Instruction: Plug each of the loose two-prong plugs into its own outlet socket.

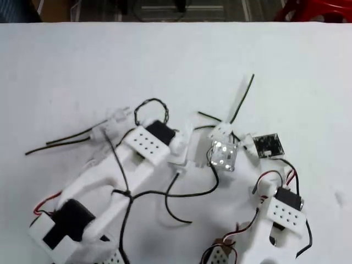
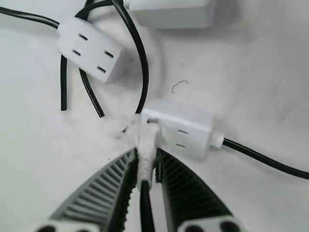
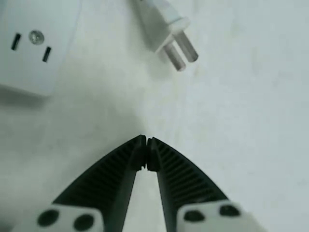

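White tabletop [image 1: 176, 60] is seen from above, strewn with black cords [image 1: 181, 193]. Two arms are counted on it: the left arm [image 1: 110, 181] is stretched from the lower left toward the middle, and the right arm [image 1: 283, 214] is placed at the lower right.

In the left wrist view, the left gripper [image 2: 146, 157] is clamped on one white plug [image 2: 147, 137], with the plug's black cord running down between the ribbed fingers [image 2: 116, 183]. The plug's nose is held against the end of a white socket block [image 2: 186, 128]; how far the prongs are seated cannot be told. Three white blocks are counted in that view: this one, a second socket block [image 2: 89, 50] with two pairs of slots lying well apart, and a third block [image 2: 169, 12] cut off at the frame's edge.

In the right wrist view, the right gripper [image 3: 146, 145] is closed on nothing, its fingertips touching above bare table. One loose plug [image 3: 161, 19] is seen lying flat beyond it, with two prongs [image 3: 182, 54] exposed. One outlet [image 3: 34, 48], with two slots and a screw, lies near the plug but apart from it.
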Tool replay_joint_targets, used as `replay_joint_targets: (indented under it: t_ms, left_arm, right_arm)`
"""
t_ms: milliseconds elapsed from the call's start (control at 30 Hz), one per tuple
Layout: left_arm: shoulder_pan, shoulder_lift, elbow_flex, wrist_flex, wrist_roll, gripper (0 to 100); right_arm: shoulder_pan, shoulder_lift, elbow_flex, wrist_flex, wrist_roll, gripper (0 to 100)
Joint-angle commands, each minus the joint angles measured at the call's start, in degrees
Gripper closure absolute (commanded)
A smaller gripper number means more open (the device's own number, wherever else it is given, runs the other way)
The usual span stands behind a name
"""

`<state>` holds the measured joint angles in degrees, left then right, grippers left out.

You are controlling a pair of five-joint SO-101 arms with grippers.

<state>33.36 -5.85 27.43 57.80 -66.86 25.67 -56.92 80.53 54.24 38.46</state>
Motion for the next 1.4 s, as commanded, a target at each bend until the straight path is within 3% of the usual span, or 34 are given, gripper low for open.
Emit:
replay_joint_targets:
  t_ms: [0, 700, 1000, 1367]
  left_arm:
    - [0.4, -3.3, 0.3, -2.6, -0.9, 98]
    - [-2.1, -3.1, 0.4, -0.6, -3.7, 98]
    - [-0.1, 5.1, -0.3, -0.7, -3.5, 98]
    - [4.9, 5.4, -0.3, -0.5, -1.4, 98]
  right_arm:
    - [0.7, 0.1, -0.2, -1.0, -0.4, 97.8]
    - [0.7, 0.1, -0.2, -1.0, -0.4, 97.8]
    - [0.7, 0.1, -0.2, -1.0, -0.4, 97.8]
    - [0.7, 0.1, -0.2, -1.0, -0.4, 97.8]
